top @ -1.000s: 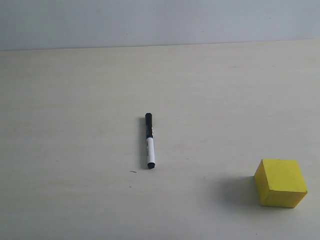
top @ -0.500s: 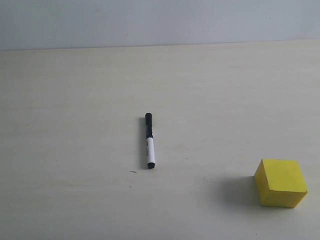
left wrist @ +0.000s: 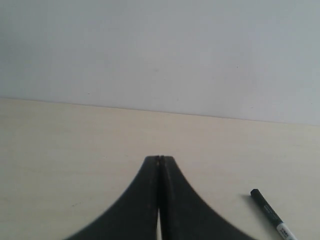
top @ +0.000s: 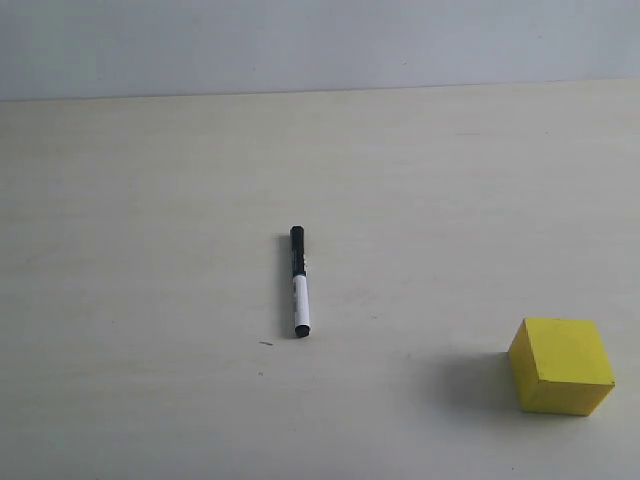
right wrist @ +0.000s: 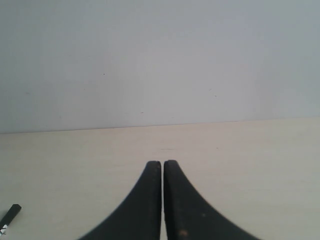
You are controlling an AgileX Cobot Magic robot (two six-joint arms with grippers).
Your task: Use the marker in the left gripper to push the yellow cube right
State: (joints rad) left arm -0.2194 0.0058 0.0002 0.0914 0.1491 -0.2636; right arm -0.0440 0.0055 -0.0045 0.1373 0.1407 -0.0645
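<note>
So the slim black-and-white marker (top: 298, 283) is just lying loose mid-counter (top: 150, 200), well apart from the bright yellow cube (top: 561, 366) sitting toward the near right corner. Meanwhile the left gripper (left wrist: 159, 159) and right gripper (right wrist: 162, 163) are both pinched closed on nothing

Left jaws are matte black, fingers (left wrist: 140, 205) smooth and flaring wide at the base; right jaws likewise black, fingers (right wrist: 192, 210) tapering to blunt tips.

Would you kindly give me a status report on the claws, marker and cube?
Left claw shut, empty; right claw likewise. Marker loose on table, ungripped. Cube to its right, nothing between.
</note>
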